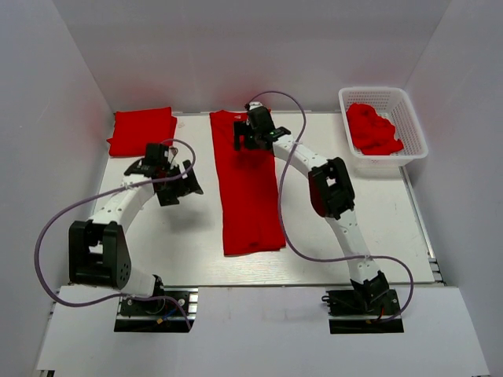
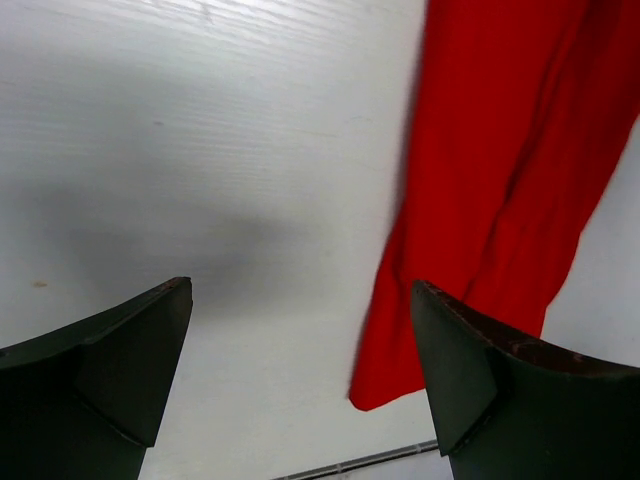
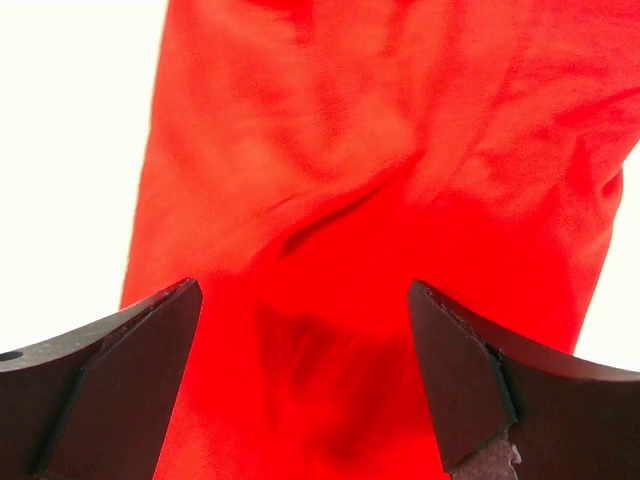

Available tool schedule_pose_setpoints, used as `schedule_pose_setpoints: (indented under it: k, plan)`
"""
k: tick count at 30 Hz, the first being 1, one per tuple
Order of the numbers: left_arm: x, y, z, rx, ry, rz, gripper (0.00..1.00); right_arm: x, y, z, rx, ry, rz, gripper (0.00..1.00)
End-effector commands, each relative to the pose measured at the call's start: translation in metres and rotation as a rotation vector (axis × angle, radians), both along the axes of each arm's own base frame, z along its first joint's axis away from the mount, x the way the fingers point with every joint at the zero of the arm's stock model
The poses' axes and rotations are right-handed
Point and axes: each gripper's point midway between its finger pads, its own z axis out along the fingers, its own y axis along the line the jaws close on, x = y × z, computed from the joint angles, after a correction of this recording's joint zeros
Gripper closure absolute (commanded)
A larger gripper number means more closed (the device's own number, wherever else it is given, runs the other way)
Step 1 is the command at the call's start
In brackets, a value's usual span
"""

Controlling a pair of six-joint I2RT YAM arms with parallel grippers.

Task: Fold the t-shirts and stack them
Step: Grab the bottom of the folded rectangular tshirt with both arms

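Right pincer (image 1: pixel 245 137) agape over red t-shirt (image 1: pixel 247 204); white table (image 1: pixel 377 228), white walls (image 1: pixel 236 47).

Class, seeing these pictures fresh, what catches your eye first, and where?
A long red t-shirt lies down the middle of the table, the right gripper open above its far end. A folded t-shirt sits far left; a crumpled one lies in the white basket far right.

The t-shirt (image 3: pixel 380 200) beneath my right end effector (image 3: pixel 302 288) is soft, matt red cloth, creased; my fingers (image 3: pixel 100 380) look matt dark plastic. The surface (image 2: pixel 200 120) is smooth white, faintly grained. At two o'clock, the basket (image 1: pixel 414 126) is white plastic lattice.
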Motion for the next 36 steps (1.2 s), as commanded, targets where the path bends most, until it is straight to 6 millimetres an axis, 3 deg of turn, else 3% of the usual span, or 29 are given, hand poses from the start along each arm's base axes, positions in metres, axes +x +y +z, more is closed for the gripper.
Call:
schedule_pose_setpoints:
  k: [1, 2, 3, 4, 5, 6, 7, 8, 9, 10, 11, 12, 13, 14, 15, 17, 19, 20, 22, 27, 36]
  plan:
    - [-0.026, -0.030, 0.004, -0.140, -0.052, -0.110, 0.00, -0.026, 0.013, 0.115, 0.087, -0.140, 0.124, 0.10]
    - [-0.027, -0.032, 0.012, -0.158, -0.105, -0.109, 0.00, -0.031, 0.008, 0.120, 0.085, -0.136, 0.120, 0.10]
    - [-0.034, -0.037, 0.010, -0.180, -0.108, -0.119, 0.00, -0.053, 0.002, 0.145, 0.114, -0.137, 0.146, 0.10]
    - [-0.049, -0.040, -0.002, -0.192, -0.084, -0.134, 0.00, -0.061, -0.002, 0.148, 0.127, -0.130, 0.159, 0.10]
    - [-0.056, -0.047, -0.003, -0.212, -0.085, -0.148, 0.00, -0.086, -0.018, 0.094, 0.074, -0.017, 0.163, 0.10]
    - [-0.059, -0.056, 0.005, -0.246, -0.134, -0.178, 0.00, -0.096, -0.025, 0.149, 0.142, -0.116, 0.160, 0.10]
    - [-0.073, -0.065, -0.004, -0.265, -0.114, -0.200, 0.00, -0.105, -0.030, 0.151, 0.145, -0.120, 0.156, 0.10]
    - [-0.077, -0.070, -0.004, -0.268, -0.122, -0.225, 0.00, -0.132, -0.052, 0.116, 0.097, -0.047, 0.134, 0.10]
    - [-0.081, -0.073, -0.007, -0.254, -0.122, -0.229, 0.00, -0.142, -0.061, 0.131, 0.122, -0.067, 0.119, 0.10]
    - [-0.088, -0.082, -0.006, -0.243, -0.128, -0.271, 0.00, -0.153, -0.066, 0.127, 0.121, -0.047, 0.115, 0.10]
    - [-0.091, -0.087, -0.007, -0.232, -0.129, -0.290, 0.00, -0.177, -0.086, 0.081, 0.068, 0.048, 0.101, 0.10]
    - [-0.093, -0.090, -0.012, -0.208, -0.119, -0.302, 0.00, -0.191, -0.094, 0.097, 0.082, 0.030, 0.097, 0.10]
    - [-0.095, -0.095, -0.013, -0.195, -0.106, -0.311, 0.00, -0.207, -0.104, 0.078, 0.074, 0.087, 0.079, 0.10]
    - [-0.104, -0.103, -0.026, -0.165, -0.065, -0.350, 0.00, -0.218, -0.110, 0.081, 0.079, 0.097, 0.072, 0.10]
    - [-0.109, -0.104, -0.031, -0.140, -0.027, -0.361, 0.00, -0.241, -0.122, 0.060, 0.065, 0.149, 0.079, 0.10]
    - [-0.122, -0.109, -0.041, -0.103, 0.032, -0.387, 0.00, -0.260, -0.126, 0.060, 0.099, 0.181, 0.080, 0.10]
    - [-0.126, -0.098, -0.048, -0.023, 0.057, -0.361, 0.00, -0.287, -0.139, 0.040, 0.093, 0.263, 0.071, 0.10]
    - [-0.125, -0.094, -0.047, 0.006, 0.047, -0.326, 0.00, -0.295, -0.140, 0.041, 0.104, 0.276, 0.080, 0.10]
    - [-0.128, -0.096, -0.047, -0.009, 0.027, -0.329, 0.01, -0.320, -0.150, 0.024, 0.102, 0.358, 0.073, 0.10]
    - [-0.141, -0.106, -0.062, -0.005, 0.072, -0.356, 0.08, -0.349, -0.156, 0.008, 0.124, 0.450, 0.090, 0.10]
    - [-0.149, -0.116, -0.074, 0.031, 0.090, -0.380, 0.10, -0.361, -0.155, -0.011, 0.102, 0.538, 0.118, 0.10]
